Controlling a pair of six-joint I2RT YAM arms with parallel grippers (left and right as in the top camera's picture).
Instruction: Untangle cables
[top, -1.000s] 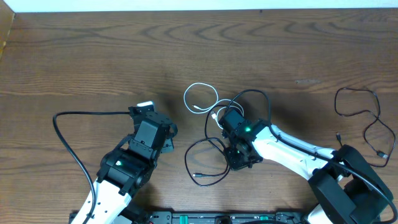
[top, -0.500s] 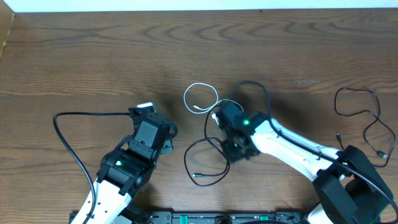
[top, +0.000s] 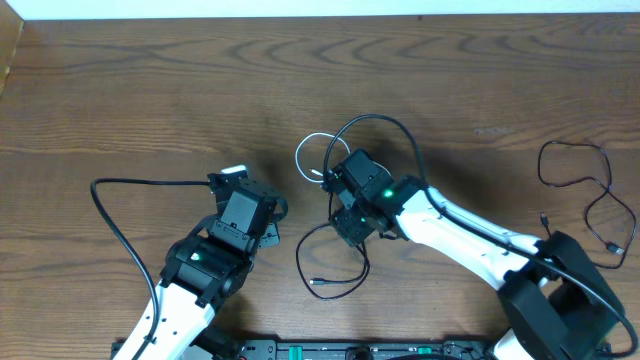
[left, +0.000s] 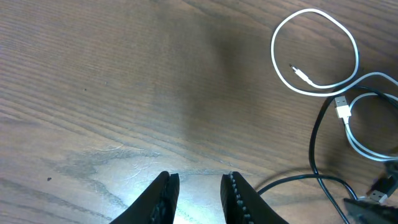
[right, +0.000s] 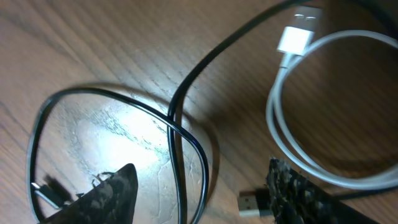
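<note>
Right claw (right: 202, 185) is spreading wide, apparently releasing, and shifting up-left over the tangle. Black cable (right: 176, 118) is lying loose between its fingers, beside white cable (right: 271, 115), mid-worktop (top: 150, 90). Cables are looking still tangled, so a regrasp is likely needed. Left claw (left: 200, 190) is hovering narrowly parted, empty.

L claw (left: 199, 183) is hovering well above the table, fingers slightly apart, gripping nothing. R claw (right: 199, 179) is pointing down w/ fingers spread wide.
</note>
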